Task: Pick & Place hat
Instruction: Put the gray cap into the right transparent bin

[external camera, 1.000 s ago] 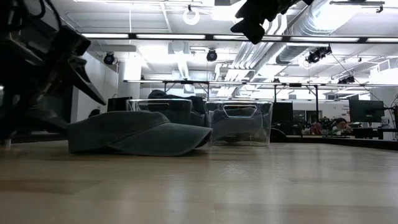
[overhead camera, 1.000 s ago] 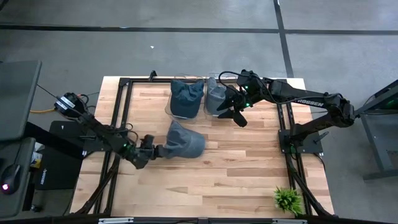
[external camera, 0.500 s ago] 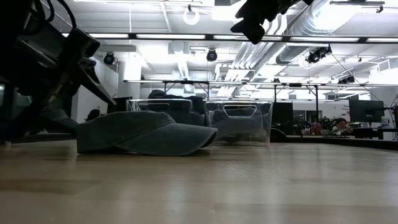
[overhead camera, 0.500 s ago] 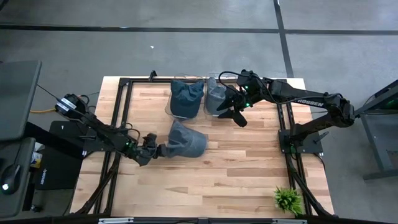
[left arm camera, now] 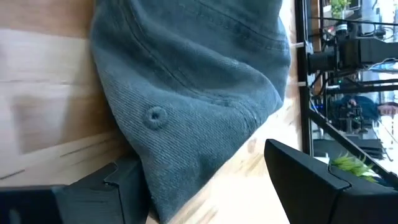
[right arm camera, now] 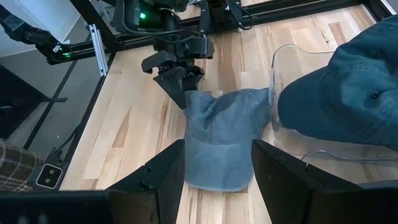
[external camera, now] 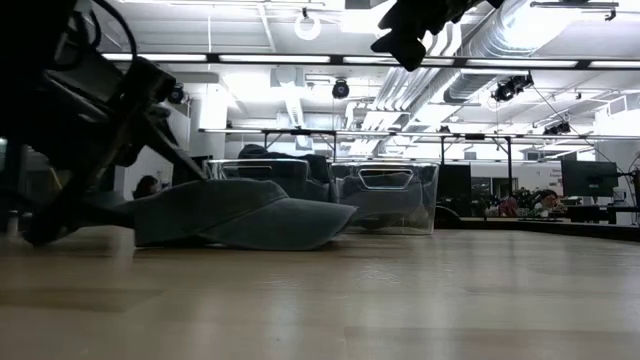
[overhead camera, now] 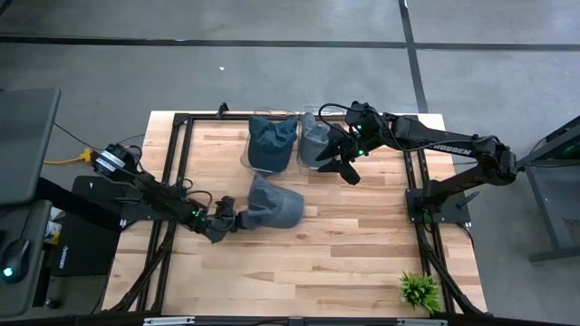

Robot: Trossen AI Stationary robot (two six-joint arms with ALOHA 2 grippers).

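On the pale wooden table, the left gripper stands open astride the soft grey-blue denim cap, not clamping it. Closing on loose cloth risks the cap slipping free. The right gripper hovers open and empty.

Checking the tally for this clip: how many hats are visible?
3: one hat on the table at the left hand; two hats in clear bins beyond. More may be hidden beneath.
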